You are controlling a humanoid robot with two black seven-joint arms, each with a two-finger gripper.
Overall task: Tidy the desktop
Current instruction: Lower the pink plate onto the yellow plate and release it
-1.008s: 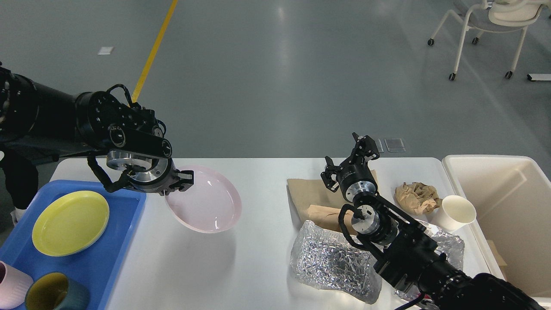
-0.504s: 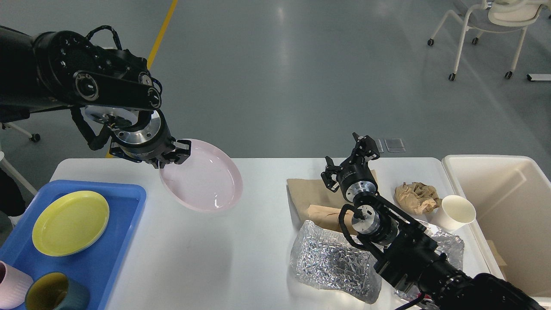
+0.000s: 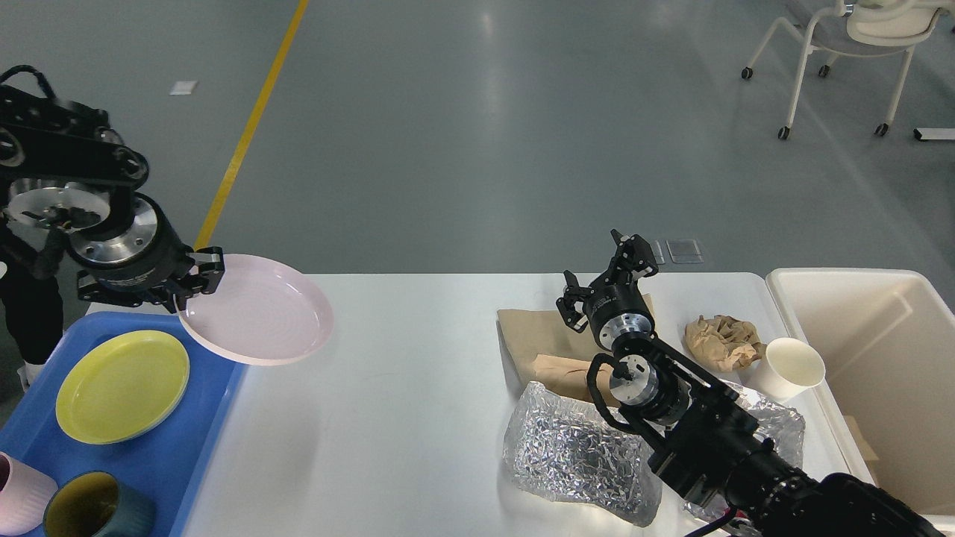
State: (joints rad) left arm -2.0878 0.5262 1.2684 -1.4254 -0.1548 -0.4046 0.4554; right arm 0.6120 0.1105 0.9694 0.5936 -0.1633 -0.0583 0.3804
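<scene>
Blue tray below left claw (image 3: pixel 200 282).

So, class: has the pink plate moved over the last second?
Yes. The pink plate, gripped by the left gripper, has travelled left: it was well clear of the blue tray, and now its left edge overlaps the tray's right rim.

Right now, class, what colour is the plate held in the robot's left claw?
Pale pink; the plate, gripped at its rim by the left claw, shows best in the head view.
</scene>
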